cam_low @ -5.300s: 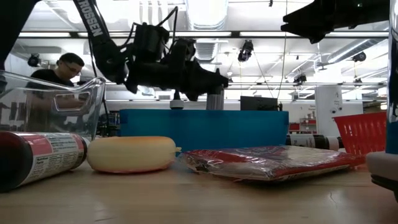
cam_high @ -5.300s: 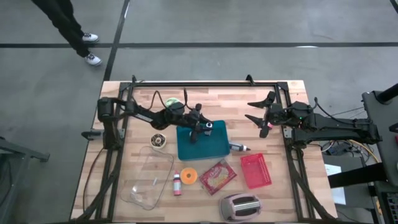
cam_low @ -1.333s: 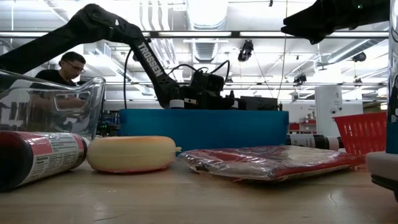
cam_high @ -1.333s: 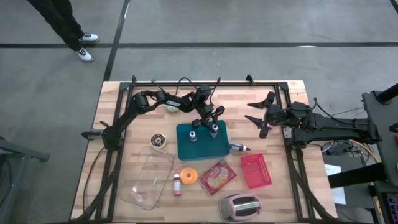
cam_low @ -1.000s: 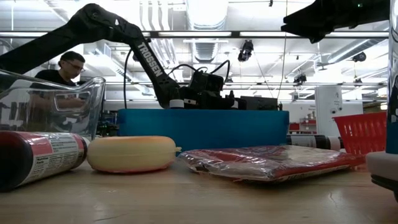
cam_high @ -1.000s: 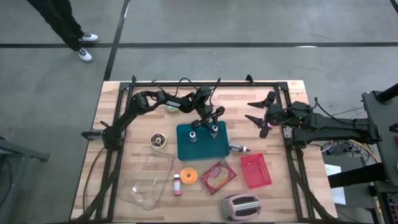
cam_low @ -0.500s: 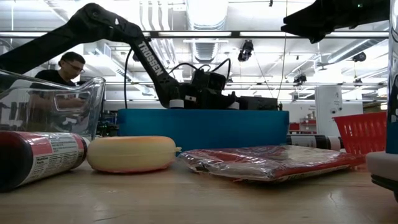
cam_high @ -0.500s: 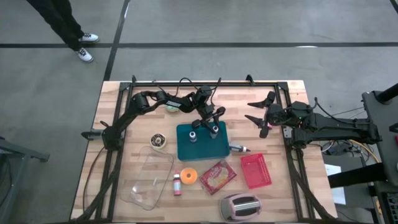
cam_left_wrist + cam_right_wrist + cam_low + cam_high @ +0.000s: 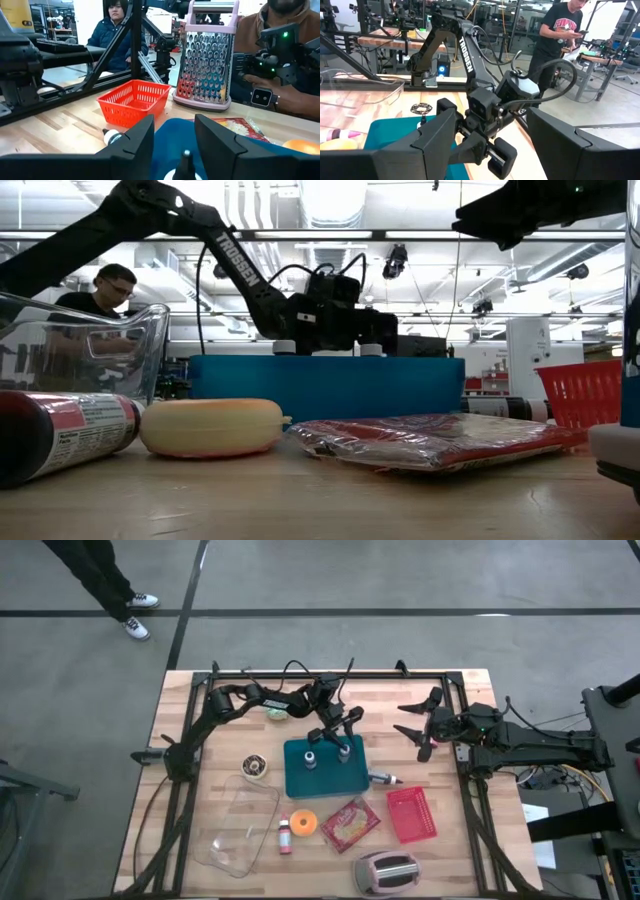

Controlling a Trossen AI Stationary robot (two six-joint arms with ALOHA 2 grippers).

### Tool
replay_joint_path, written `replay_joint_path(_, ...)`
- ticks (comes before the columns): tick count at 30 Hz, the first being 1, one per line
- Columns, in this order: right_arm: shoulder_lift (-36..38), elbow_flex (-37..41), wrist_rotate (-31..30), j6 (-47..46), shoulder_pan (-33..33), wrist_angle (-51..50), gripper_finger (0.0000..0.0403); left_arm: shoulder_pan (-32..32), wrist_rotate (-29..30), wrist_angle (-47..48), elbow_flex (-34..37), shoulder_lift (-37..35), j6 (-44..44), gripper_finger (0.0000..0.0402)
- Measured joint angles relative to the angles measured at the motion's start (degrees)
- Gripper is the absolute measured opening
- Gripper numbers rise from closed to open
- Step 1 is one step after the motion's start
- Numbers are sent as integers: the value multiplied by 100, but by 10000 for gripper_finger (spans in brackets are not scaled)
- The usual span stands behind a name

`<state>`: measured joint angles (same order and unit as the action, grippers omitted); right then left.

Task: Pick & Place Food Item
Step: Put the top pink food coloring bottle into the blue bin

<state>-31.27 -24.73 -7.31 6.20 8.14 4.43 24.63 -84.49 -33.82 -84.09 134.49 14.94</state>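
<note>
A teal tray (image 9: 325,772) lies mid-table. Two small dark items with white tops stand on its floor: one at the left (image 9: 310,757), one at the right (image 9: 345,747). My left gripper (image 9: 337,734) hovers level over the tray's far edge, open. Its fingers (image 9: 140,142) stand apart above the right item (image 9: 185,169) without touching it. In the low view the left gripper (image 9: 345,328) hangs above the tray's rim (image 9: 325,385). My right gripper (image 9: 411,727) waits open, raised at the table's right side.
Near the front lie a red food packet (image 9: 349,823), an orange round (image 9: 304,823), a small pink bottle (image 9: 284,836), a clear container (image 9: 238,827) and a grater (image 9: 385,871). A red basket (image 9: 411,813) and a tube (image 9: 384,778) sit right of the tray, a chocolate donut (image 9: 256,767) left.
My left gripper has shifted a little above the tray's far part, staying level. The two small items on the tray have stayed where they were.
</note>
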Motion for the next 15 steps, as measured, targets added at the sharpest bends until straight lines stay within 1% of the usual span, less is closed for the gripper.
replay_joint_path(12, -2, 2, 1, -4, -2, -125, 240, 153, 18, 9, 6, -259, -249, 144)
replay_joint_path(15, -2, 4, 0, -17, -2, -132, 240, 173, 247, 8, 79, -468, -321, 145)
